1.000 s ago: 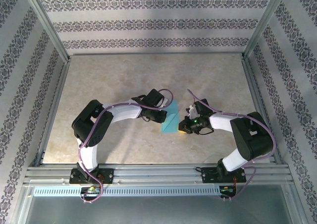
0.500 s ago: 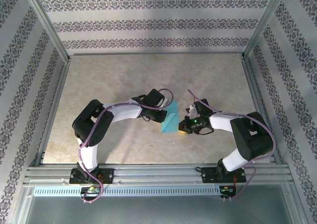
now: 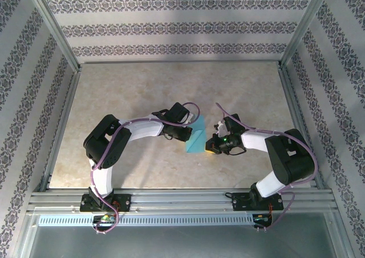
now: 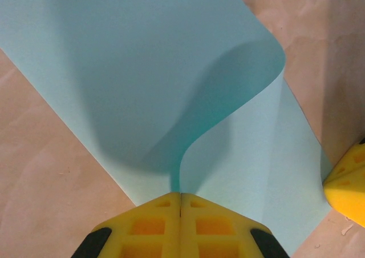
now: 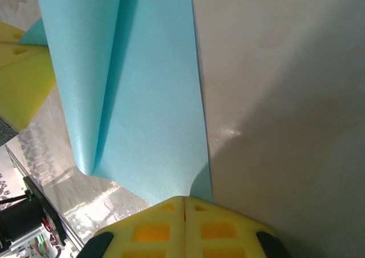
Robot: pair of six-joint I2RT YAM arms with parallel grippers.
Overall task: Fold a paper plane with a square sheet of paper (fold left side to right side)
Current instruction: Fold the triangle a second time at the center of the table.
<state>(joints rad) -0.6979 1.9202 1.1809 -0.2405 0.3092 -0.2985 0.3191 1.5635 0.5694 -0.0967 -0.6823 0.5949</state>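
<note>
Top camera looks down; both wrist cameras closely share the paper (image 4: 142, 69).

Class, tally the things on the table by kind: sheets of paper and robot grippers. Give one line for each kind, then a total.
turquoise paper sheet: 1
robot grippers: 2 (left gripper, right gripper)
Total: 3
</note>
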